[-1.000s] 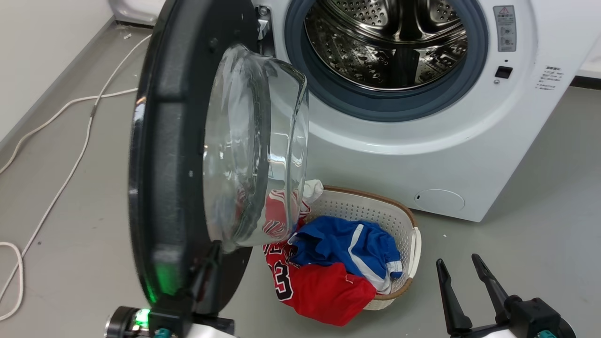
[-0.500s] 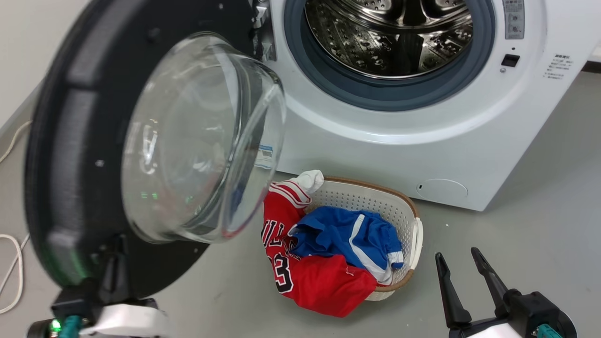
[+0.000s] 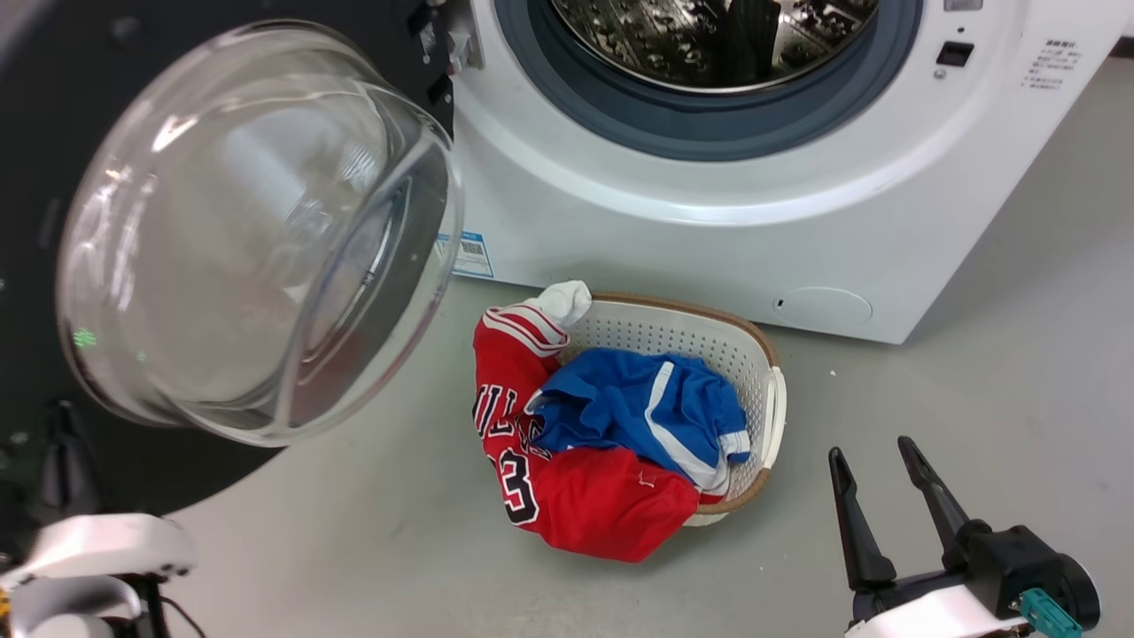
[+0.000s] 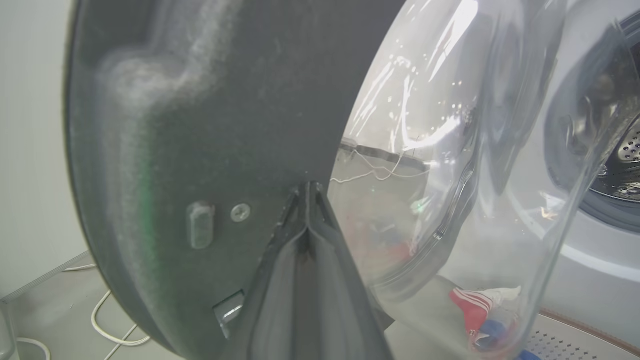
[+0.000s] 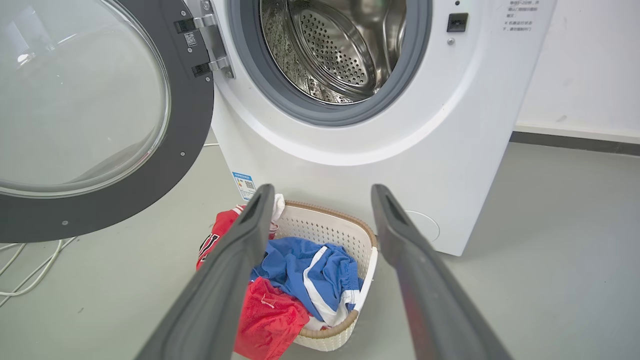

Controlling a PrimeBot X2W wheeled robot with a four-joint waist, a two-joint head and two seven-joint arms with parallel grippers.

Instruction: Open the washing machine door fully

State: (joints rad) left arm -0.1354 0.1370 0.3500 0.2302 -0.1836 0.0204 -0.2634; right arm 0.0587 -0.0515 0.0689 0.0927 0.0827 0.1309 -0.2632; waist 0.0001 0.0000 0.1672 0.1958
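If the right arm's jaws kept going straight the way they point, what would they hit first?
Most likely the washing machine's white lower front, just above the laundry basket. The right gripper, jaws open, points there; depth is unclear, so the basket's rim might come first.

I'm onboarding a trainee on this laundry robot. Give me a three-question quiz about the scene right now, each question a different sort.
1. True or false: the washing machine door is shut against the washing machine.
2. The right tool is: A) open, holding nothing; B) shut, empty; C) shut on the door.
3. Short answer: which tool is up against the door?
Key: 1 false; 2 A; 3 the left tool.
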